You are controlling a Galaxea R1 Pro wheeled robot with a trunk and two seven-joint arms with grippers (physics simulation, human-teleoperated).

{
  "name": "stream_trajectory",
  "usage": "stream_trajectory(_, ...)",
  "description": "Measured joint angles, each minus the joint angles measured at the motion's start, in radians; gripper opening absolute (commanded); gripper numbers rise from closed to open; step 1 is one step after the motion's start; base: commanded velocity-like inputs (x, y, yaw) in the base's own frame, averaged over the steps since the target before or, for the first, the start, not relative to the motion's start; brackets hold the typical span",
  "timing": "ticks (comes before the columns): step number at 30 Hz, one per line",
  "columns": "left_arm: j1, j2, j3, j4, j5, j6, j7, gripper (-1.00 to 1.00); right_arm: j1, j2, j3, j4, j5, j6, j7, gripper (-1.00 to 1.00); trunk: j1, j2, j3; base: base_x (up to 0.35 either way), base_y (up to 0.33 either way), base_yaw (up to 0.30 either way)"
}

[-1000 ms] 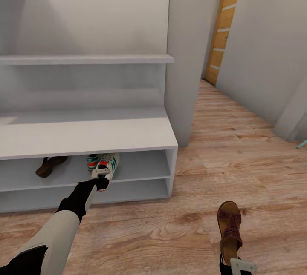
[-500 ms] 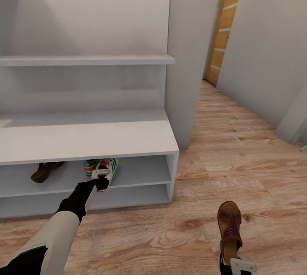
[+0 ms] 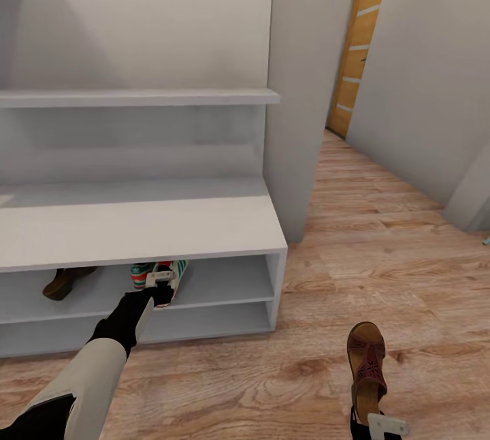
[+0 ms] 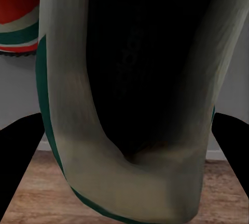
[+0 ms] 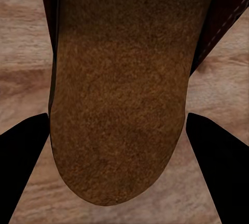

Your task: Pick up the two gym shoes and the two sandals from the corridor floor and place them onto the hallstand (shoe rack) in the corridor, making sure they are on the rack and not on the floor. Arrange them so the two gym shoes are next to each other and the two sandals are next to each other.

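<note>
While reaching into the upper tier of the hallstand (image 3: 224, 222), the left gripper (image 3: 160, 287) is clamping the heel of a gym shoe (image 3: 171, 275), which is being carried in over that shelf just beside the other gym shoe (image 3: 141, 274), with one sandal (image 3: 62, 280) lying farther left on the same tier. At the near right, the right gripper (image 3: 378, 426) is gripping the heel of the second sandal (image 3: 366, 366), above the corridor floor (image 3: 381, 249); whether it is touching the planks I cannot tell.

Light grey two-tier hallstand (image 3: 204, 229), upper tier: one brown leather sandal (image 3: 61, 281), two white green-striped gym shoes (image 3: 158, 272) side by side. Wood-grain plank floor (image 3: 381, 256).
</note>
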Motion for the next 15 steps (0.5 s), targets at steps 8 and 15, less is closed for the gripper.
stream_trajectory(8,0.001,0.0,0.0,0.0,0.0,-0.001,0.001,-1.0,0.0,0.0,0.0,0.0,0.0,0.0,0.0,-1.0,0.0,0.0,0.0,0.089,0.0,0.0)
stream_trajectory(15,0.002,0.001,-0.001,0.0,0.0,-0.001,0.0,-1.0,0.0,0.0,0.0,0.0,-0.001,0.0,0.0,-1.0,0.0,0.0,0.0,0.026,0.0,0.0)
